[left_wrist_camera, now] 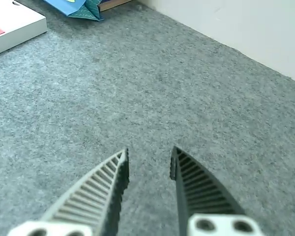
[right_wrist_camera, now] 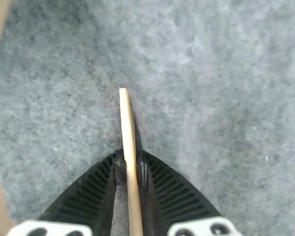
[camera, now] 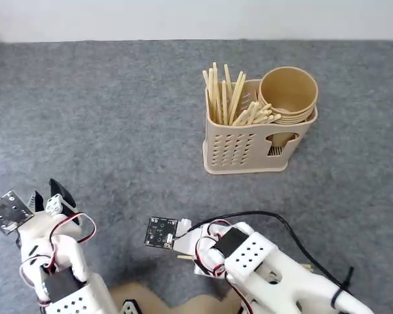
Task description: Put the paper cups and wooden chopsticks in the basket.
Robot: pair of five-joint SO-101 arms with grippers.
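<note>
Chopstick [right_wrist_camera: 127, 123] is pinched between the right hand's [right_wrist_camera: 130, 160] fingers down at the grey desk [camera: 118, 118], its tip poking ahead. The grasp looks made. Next it needs lifting and carrying to the basket [camera: 249, 154] at one o'clock from that hand, where paper cups [camera: 288, 91] and other chopsticks [camera: 223, 98] already stand. The left hand [left_wrist_camera: 148, 162] hangs spread and empty at nine o'clock.

Left pincer [left_wrist_camera: 150, 153] apart; right pincer [right_wrist_camera: 131, 157] tight around a chopstick [right_wrist_camera: 126, 118].
</note>
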